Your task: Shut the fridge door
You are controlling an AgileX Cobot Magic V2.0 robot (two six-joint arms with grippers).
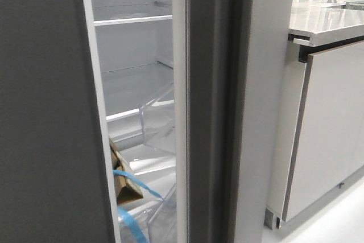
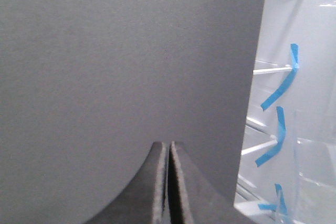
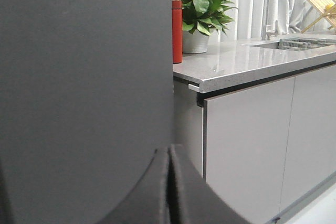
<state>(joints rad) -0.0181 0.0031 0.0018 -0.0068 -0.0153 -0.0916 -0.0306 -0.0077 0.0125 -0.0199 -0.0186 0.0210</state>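
The fridge door is the dark grey matte panel on the left of the front view, with a white rim along its right edge. It stands ajar, and white shelves show through the gap. It fills most of the left wrist view. My left gripper is shut and empty, with its tips close against the door's outer face near its free edge. I cannot tell whether it touches. My right gripper is shut and empty, in front of the fixed dark grey panel. Neither gripper shows in the front view.
The fixed dark panel stands right of the gap. Inside are a clear bin, a brown cardboard piece and blue tape strips. To the right are light grey cabinet fronts, a stone countertop, a red canister and a plant.
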